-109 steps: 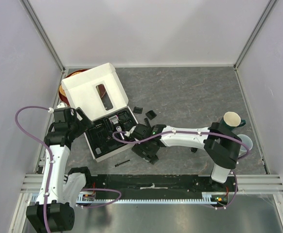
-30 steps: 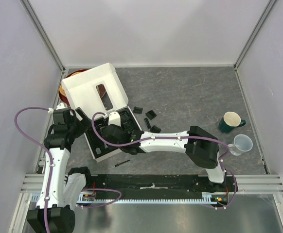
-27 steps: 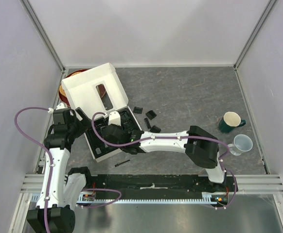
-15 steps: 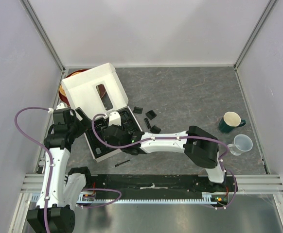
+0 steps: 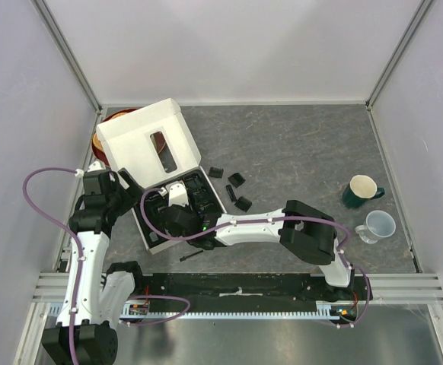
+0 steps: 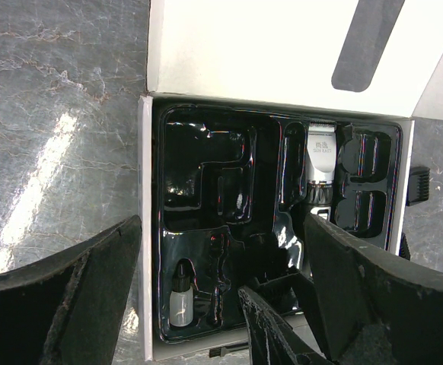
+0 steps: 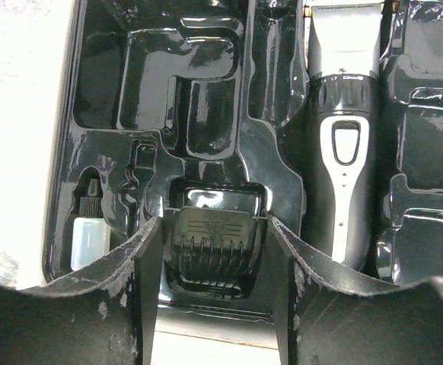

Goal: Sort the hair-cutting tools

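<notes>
grey stone-patterned table (image 5: 305, 144) between pale walls, with an open white box (image 5: 141, 137) at the left, its black moulded tray (image 6: 206, 182) facing up. the right arm lay stretched low across the table from right to left. its right gripper (image 7: 215, 228) pointed down into the tray's near edge, both fingers pressed against the sides of a black comb guard (image 7: 215, 255). the guard sat teeth toward the camera in a recess there. just right of it, the clipper (image 7: 345, 137) lay in its long slot with its silver blade head pointing away. a small white bottle (image 7: 90, 239) stood in the tray's left corner.

the left arm was bent up at the table's left edge. its left gripper (image 6: 221, 236) hung above the tray with fingers spread wide, holding nothing. three loose guards (image 5: 237, 180) lay on the table right of the box. tiny print on the clipper's collar and an embossed mark on the held guard were too small to read.
</notes>
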Motion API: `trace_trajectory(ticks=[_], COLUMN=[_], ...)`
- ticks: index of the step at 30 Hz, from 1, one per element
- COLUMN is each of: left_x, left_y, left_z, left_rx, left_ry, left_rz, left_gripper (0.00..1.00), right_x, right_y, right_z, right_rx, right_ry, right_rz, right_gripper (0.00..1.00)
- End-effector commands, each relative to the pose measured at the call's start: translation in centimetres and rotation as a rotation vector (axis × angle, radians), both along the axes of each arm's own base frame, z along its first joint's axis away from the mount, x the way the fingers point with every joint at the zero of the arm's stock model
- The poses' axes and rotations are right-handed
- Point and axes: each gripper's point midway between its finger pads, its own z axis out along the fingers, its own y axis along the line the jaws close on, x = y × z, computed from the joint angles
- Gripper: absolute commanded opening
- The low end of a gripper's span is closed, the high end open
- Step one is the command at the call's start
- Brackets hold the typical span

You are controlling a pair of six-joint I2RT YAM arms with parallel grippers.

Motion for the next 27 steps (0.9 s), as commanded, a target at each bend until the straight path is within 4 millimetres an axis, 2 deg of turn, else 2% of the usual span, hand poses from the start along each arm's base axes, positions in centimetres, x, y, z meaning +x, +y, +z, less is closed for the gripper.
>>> trace_trajectory(ticks=[1,9,13,18,22,25,27], left_x=[0.5,0.4,0.4,0.4,0.4,0.4,0.4], left_y=[0.0,0.0,0.0,0.0,0.0,0.0,0.0], left_z=[0.3,0.4,0.4,0.4,0.3,0.4,0.4], left_rx=[0.008,0.010,0.011,0.010,0.009,0.011,0.012], left_ry=[-0.025,-0.028,-0.028,-0.028,-0.025,-0.028,-0.026], left_rz=[-0.015,-0.017,-0.016,-0.015,-0.016,-0.014,-0.013], left_gripper=[0.93,0.93,0.93,0.93,0.93,0.93,0.93], right_x=[-0.2,0.2,0.3,0.4,0.4,0.6,0.7], right_y=[-0.2,0.0,0.3,0.5,0.4,0.5,0.5], right_z=[-0.3,1.0,2.1,2.1,2.6,3.2,3.2], right_rx=[-0.015,-0.017,-0.012,-0.029,-0.024,-0.017,-0.024], right_ry=[0.004,-0.004,-0.013,-0.022,-0.027,-0.035,-0.043], right_rz=[-0.043,-0.066,-0.060,-0.045,-0.046,-0.047,-0.040], right_gripper=[0.46,0.61,0.64,0.70,0.68,0.61,0.50])
